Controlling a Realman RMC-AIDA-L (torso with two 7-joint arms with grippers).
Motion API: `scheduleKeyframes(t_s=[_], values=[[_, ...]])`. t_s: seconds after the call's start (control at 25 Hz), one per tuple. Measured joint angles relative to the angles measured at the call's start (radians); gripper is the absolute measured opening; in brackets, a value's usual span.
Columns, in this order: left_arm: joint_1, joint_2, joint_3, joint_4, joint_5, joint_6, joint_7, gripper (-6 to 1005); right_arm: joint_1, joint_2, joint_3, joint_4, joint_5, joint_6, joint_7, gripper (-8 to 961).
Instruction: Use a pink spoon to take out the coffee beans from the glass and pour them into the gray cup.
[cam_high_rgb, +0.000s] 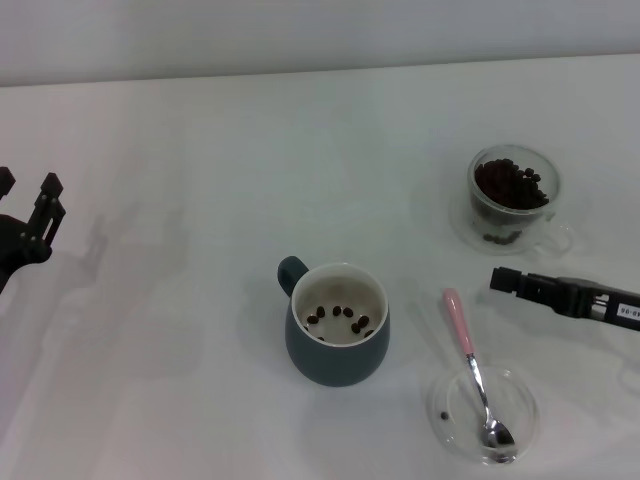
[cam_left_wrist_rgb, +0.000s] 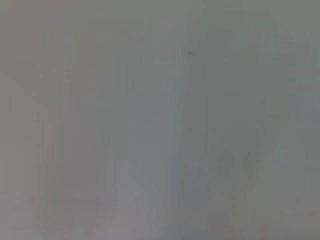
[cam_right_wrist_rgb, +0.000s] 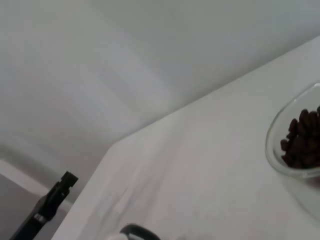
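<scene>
White table (cam_high_rgb: 180, 130) across the whole head view. At its left edge, the left gripper (cam_high_rgb: 28, 185): hangs well apart from every dish, fingers (cam_high_rgb: 50, 190) spread, grasping nothing. At the right edge, the right gripper (cam_high_rgb: 502, 280): reaches in low as a dark bar between the glass and the dish, tip just beside the spoon's handle and not touching it; released or clenched cannot be told.

Near the middle, the gray cup (cam_high_rgb: 337, 350): stands upright, loop handle turned to the far left, cream inside showing. Far right, the glass (cam_high_rgb: 513, 215): stands upright and clear-walled, well apart from the cup, side handle pointing right. Shows again at the edge of the right wrist view, dark with beans. Front right, the shallow glass dish (cam_high_rgb: 520, 395): lies flat, near the cup and nearer the robot than the glass.

Across that dish, the pink spoon (cam_high_rgb: 467, 350): rests unheld, metal bowl inside the dish at its near side, pale pink handle sticking out over the far rim toward the glass.

Smallest, the coffee beans (cam_high_rgb: 510, 185): fill the glass most of the way. Lie also in the gray cup, a handful on the bottom. One more, alone in the dish, left of the spoon's neck.

Left wrist view: flat grey only, nothing to tell.
</scene>
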Motion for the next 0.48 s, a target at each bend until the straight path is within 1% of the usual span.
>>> scheduleKeyframes(t_s=[0.2,0.36,0.48], values=[[0.001,0.000,0.000,0.000,0.000,0.000,0.000,552,0.010,-0.013,0.051,-0.009,0.005,0.003,-0.001,200],[0.005,0.002,0.000,0.000,-0.008,0.000,0.000,551,0.017,-0.042,0.142,-0.018,0.006,0.006,-0.016,206],[0.007,0.002,0.000,0.000,-0.011,0.000,0.000,551,0.012,-0.058,0.216,-0.042,0.006,-0.013,-0.037,215]])
